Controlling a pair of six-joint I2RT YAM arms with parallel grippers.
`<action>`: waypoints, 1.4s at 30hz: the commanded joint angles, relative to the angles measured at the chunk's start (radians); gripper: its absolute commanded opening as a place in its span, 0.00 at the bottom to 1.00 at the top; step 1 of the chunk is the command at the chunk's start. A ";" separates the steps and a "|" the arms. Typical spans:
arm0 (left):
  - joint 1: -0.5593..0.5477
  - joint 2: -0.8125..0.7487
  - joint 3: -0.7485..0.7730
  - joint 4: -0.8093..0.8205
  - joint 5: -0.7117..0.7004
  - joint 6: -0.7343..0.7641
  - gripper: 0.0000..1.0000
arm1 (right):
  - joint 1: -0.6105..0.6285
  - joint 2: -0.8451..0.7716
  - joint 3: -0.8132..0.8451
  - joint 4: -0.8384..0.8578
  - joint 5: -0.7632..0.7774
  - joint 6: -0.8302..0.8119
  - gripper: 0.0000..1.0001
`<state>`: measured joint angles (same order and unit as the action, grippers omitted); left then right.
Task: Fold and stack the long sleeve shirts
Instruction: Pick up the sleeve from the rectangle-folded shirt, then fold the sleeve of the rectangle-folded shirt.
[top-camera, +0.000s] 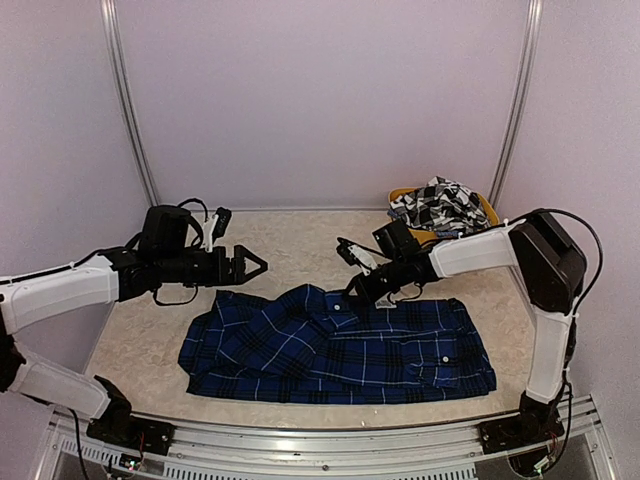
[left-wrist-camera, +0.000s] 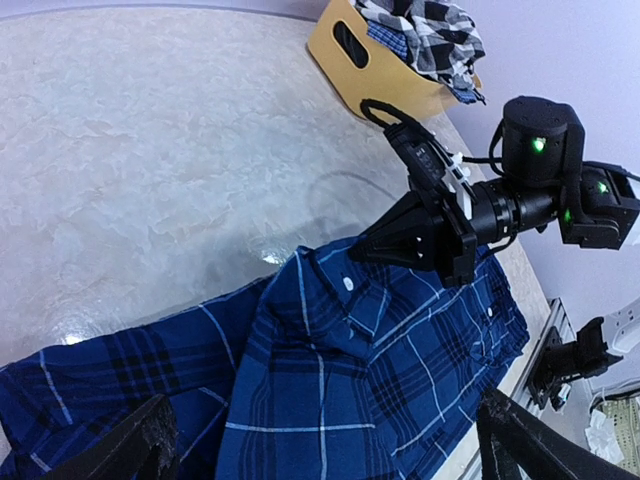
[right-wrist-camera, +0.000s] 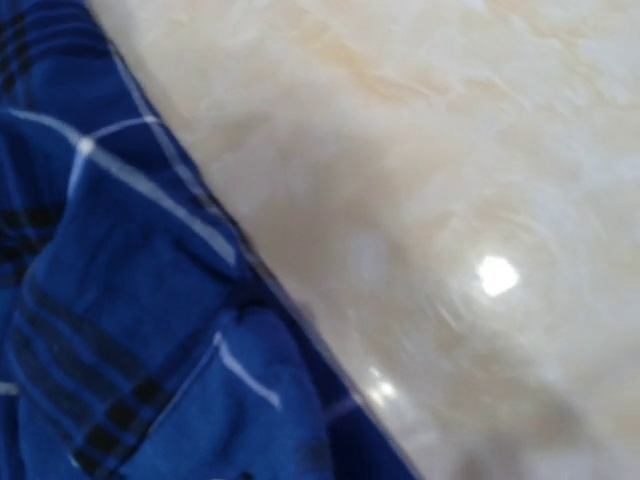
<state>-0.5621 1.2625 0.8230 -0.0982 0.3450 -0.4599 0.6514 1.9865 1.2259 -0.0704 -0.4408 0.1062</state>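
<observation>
The blue shirt (top-camera: 340, 350) lies spread across the near half of the surface (top-camera: 290, 240), front up. Its left portion is rumpled and appears partly doubled inward, and no clean fold is evident. The right gripper (top-camera: 358, 291) is down at the shirt's far edge near a buttoned cuff, jaws pressed together. The views do not confirm whether cloth is caught between them. The left gripper (top-camera: 255, 265) hangs above the bare surface just beyond the shirt's far left corner, jaws spread wide and holding nothing. The black-and-white checked shirt (top-camera: 440, 203) lies heaped in the yellow tub (top-camera: 399, 194) at the far right, well apart from the work. Assessment: the task is at an early stage. The first shirt is being arranged or is beginning its fold. The second shirt remains to be taken out and folded, and no stack exists.
</observation>
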 joint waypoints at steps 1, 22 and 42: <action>0.056 -0.043 -0.036 -0.008 -0.027 -0.034 0.99 | -0.020 -0.109 -0.023 -0.095 0.077 0.054 0.00; 0.059 0.273 -0.101 0.159 0.080 -0.051 0.90 | -0.042 -0.451 -0.029 -0.510 0.293 0.086 0.00; 0.037 0.300 -0.098 0.139 -0.128 0.010 0.91 | -0.170 -0.378 -0.079 -0.631 0.365 0.055 0.00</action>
<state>-0.5091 1.5703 0.7021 0.0437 0.2836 -0.4877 0.5003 1.5898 1.1519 -0.6369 -0.1211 0.1745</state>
